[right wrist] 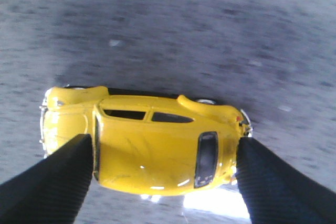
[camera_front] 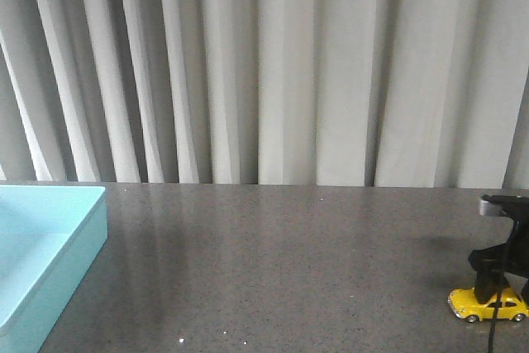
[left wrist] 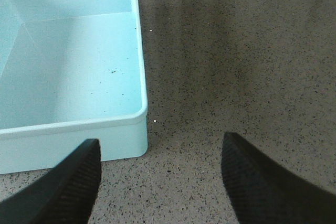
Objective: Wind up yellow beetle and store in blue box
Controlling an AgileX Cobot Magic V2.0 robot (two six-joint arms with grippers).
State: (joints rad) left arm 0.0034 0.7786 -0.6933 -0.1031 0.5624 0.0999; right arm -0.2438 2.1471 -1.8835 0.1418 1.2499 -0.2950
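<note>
Front view: small bright yellow toy beetle car (camera_front: 488,306) on the dark speckled worktop (camera_front: 281,262) near its right front corner, right black fingers (camera_front: 494,274) straddling it, large pale blue rectangular box (camera_front: 45,245) at the left edge; left wrist view: left fingers (left wrist: 157,179) spread wide, empty, beside the box's corner; right wrist view: fingers touching the beetle's nose and tail.

The small yellow beetle toy car (right wrist: 152,148) looks glossy and smooth; the pale blue box (left wrist: 137,51) matt; the grey speckled stone-like tabletop (camera_front: 289,262) faintly sheened; black ribbed finger pads (right wrist: 47,182).
</note>
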